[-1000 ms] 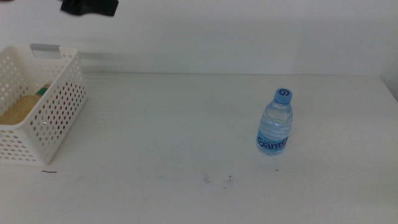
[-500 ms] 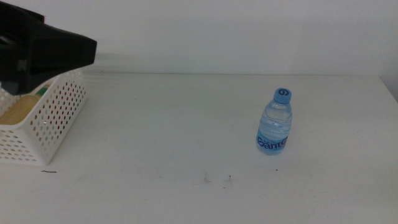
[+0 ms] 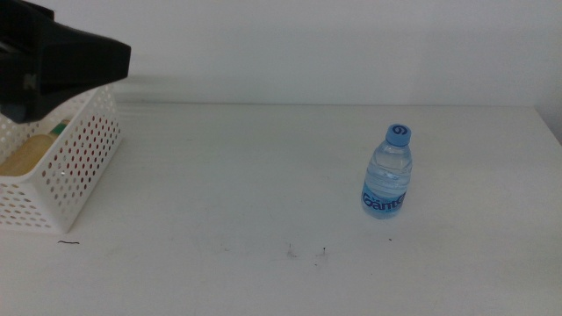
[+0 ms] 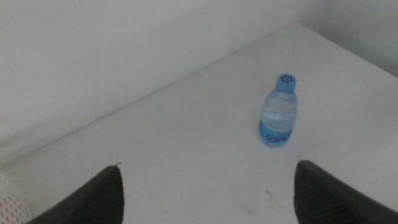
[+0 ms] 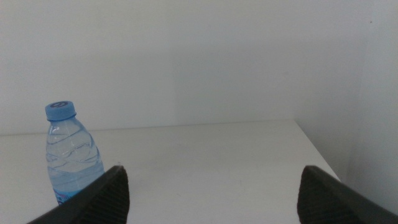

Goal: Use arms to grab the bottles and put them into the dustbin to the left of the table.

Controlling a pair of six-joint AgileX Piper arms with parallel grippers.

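A small clear water bottle [image 3: 387,173] with a blue cap stands upright on the white table [image 3: 228,175], right of centre. It also shows in the left wrist view [image 4: 278,112] and the right wrist view [image 5: 71,158]. The white perforated dustbin [image 3: 75,167] sits at the table's left edge, with a yellowish item [image 3: 26,154] lying inside. My left gripper [image 3: 88,61] hovers above the dustbin, far from the bottle. In its wrist view the left gripper [image 4: 208,167] is open with nothing between its fingers. My right gripper [image 5: 212,169] is open too, low and level with the bottle, which stands off to one side.
A white wall rises behind the table's far edge [image 3: 334,104]. A few dark specks [image 3: 307,253] mark the tabletop near the front. The right arm is out of the middle view.
The left gripper came across from the top edge to hang over the dustbin, then shifted slightly up and left. The water bottle has not moved.
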